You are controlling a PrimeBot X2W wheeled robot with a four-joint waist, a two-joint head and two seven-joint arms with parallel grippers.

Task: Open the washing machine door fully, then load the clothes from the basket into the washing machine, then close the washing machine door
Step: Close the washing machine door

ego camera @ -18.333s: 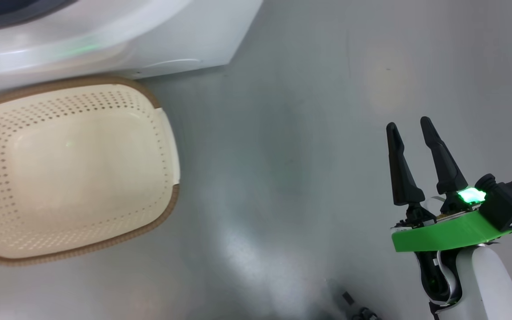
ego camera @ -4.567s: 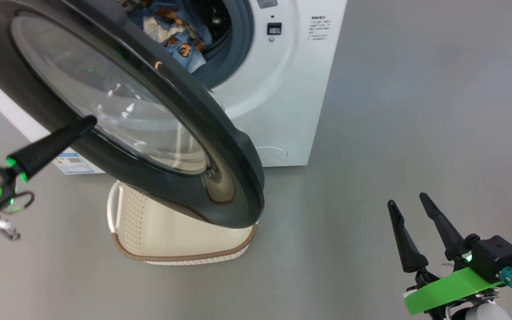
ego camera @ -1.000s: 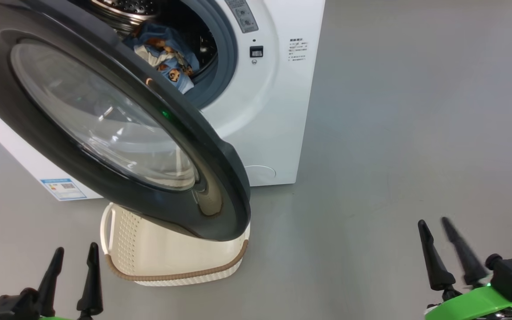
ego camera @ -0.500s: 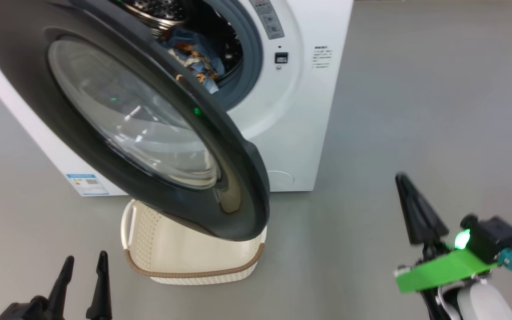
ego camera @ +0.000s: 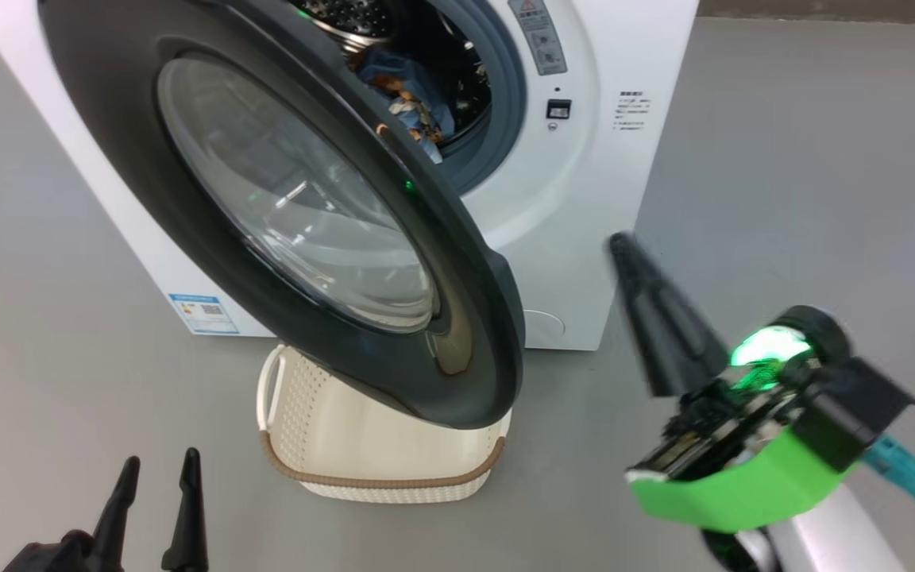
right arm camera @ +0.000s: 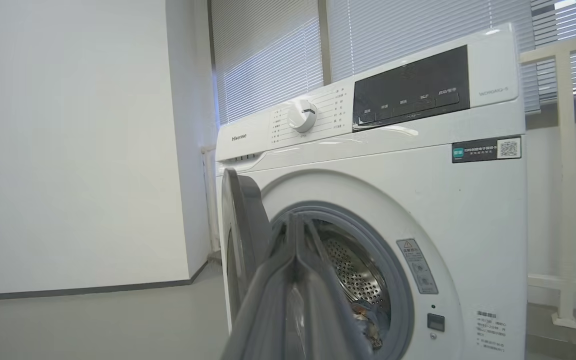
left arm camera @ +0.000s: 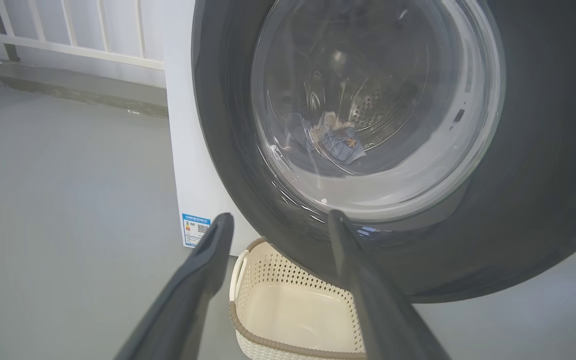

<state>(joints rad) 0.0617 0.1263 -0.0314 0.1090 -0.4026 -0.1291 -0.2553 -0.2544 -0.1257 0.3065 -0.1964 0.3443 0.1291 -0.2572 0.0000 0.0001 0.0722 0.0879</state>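
Observation:
The white washing machine [ego camera: 584, 206] has its black, glass-windowed door [ego camera: 457, 262] swung out over the basket [ego camera: 378, 461]. From the left wrist view the basket [left arm camera: 288, 310] looks bare inside. Blue bear-print clothes [ego camera: 414, 103] lie in the steel drum; through the door glass the clothes [left arm camera: 339, 142] show again. My left gripper [ego camera: 157, 469] stays low at the lower left, open, its fingers [left arm camera: 218, 230] apart and holding nothing. My right gripper [ego camera: 623, 243] is raised to the right of the door's free edge, shut on nothing, its closed fingers [right arm camera: 295, 235] pointing at the drum opening.
Grey floor [ego camera: 807, 199] spreads wide to the machine's right and in front. A blue energy label [ego camera: 203, 314] sits low on the machine's side. A white wall [right arm camera: 68, 150] and a blinded window [right arm camera: 378, 35] lie behind, with a white railing [right arm camera: 565, 150] to the right.
My right gripper has shut and risen up and leftward toward the door's free edge. The head camera has shifted, so the machine sits further right. The left gripper has opened.

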